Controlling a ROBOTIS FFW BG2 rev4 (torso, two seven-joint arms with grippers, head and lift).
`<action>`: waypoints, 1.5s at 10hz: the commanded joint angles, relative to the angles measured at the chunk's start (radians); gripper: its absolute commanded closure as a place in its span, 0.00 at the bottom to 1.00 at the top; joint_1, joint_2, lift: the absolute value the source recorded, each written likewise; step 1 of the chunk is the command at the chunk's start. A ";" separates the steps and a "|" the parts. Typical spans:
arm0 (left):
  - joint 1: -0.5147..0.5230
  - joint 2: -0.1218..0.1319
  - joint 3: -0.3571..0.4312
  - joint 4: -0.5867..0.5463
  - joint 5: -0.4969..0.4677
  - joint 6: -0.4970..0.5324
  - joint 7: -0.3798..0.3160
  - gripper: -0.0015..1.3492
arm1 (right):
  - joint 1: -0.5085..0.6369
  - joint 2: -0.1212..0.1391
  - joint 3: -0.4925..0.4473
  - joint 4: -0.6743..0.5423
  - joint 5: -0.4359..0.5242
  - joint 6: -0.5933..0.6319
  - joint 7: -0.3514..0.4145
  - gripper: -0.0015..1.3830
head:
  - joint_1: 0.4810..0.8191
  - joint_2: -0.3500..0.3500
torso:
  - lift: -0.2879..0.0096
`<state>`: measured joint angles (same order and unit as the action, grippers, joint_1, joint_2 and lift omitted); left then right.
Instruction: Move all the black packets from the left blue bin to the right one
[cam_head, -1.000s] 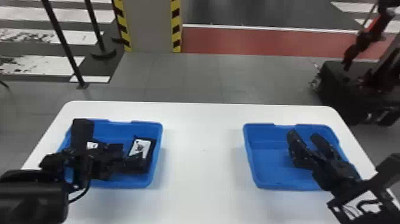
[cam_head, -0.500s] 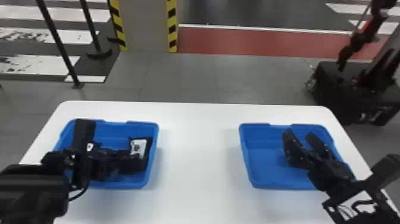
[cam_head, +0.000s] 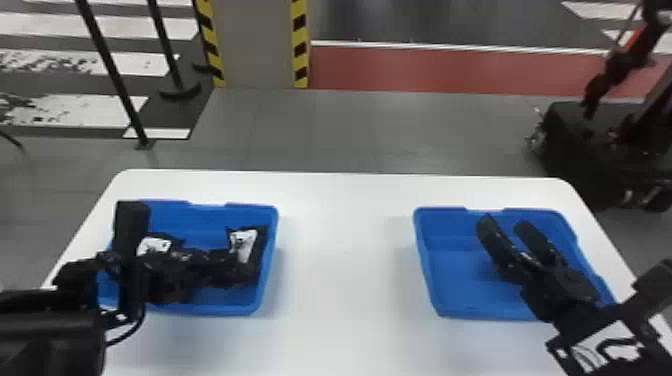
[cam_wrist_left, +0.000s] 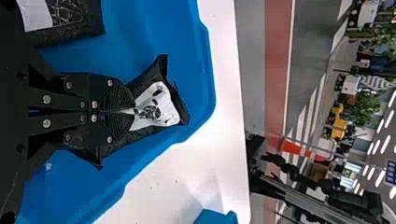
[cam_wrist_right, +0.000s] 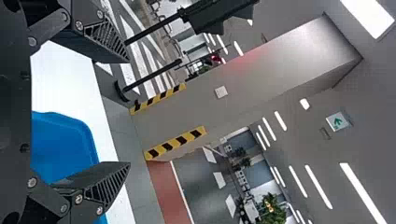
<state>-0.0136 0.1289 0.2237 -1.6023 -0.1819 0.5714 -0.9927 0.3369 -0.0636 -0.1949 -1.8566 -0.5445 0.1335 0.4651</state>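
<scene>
Grey floor (cam_head: 310, 130) across the room, with a dull red strip (cam_head: 450, 70) running over its far part. White table (cam_head: 340, 260) with rounded far corners, standing on this side of the strip. Beyond it, a squarish grey column (cam_head: 255, 45) edged in yellow and black stripes; off to the far right, a dark wheeled machine (cam_head: 590, 140). Thin black posts (cam_head: 112, 70) at far left. On the table, two shallow blue trays well apart: left bin (cam_head: 272, 220) and right bin (cam_head: 425, 250), bare tabletop between. Left arm (cam_head: 50, 325) enters low at the left and crosses over the left bin, hiding a good part of its inside. Right arm (cam_head: 600, 325) enters from the lower right corner, reaching over the right bin. Right claw (cam_head: 506, 225) is spread, nothing between its two fingers, above the right bin. Left claw (cam_head: 232, 262) is clenched on a black packet (cam_wrist_left: 149, 77), fingertips together at the packet's near part, over its white label (cam_wrist_left: 161, 107). That packet sits at the right side of the left bin, tilted; cannot tell whether it touches the bottom. Second packet (cam_head: 167, 237) in the left bin, to the left of the held one, white label up, partly behind the arm. Dark shapes beneath the arm too hidden to count.
</scene>
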 joint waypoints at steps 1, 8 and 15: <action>0.082 -0.003 0.014 -0.169 0.029 0.059 -0.023 0.90 | -0.006 0.001 0.032 -0.008 -0.012 0.026 0.004 0.19 | 0.63 0.49 | 0.60; -0.018 -0.051 -0.199 -0.181 0.108 -0.014 -0.029 0.90 | -0.126 0.001 0.190 0.024 -0.023 0.190 0.093 0.19 | 0.63 0.50 | 0.60; -0.153 -0.069 -0.383 -0.046 0.177 -0.034 -0.011 0.90 | -0.332 -0.002 0.235 0.245 0.034 0.181 0.096 0.21 | 0.63 0.40 | 0.60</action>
<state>-0.1656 0.0599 -0.1518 -1.6507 -0.0093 0.5355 -1.0028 0.0174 -0.0649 0.0400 -1.6305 -0.5133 0.3198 0.5618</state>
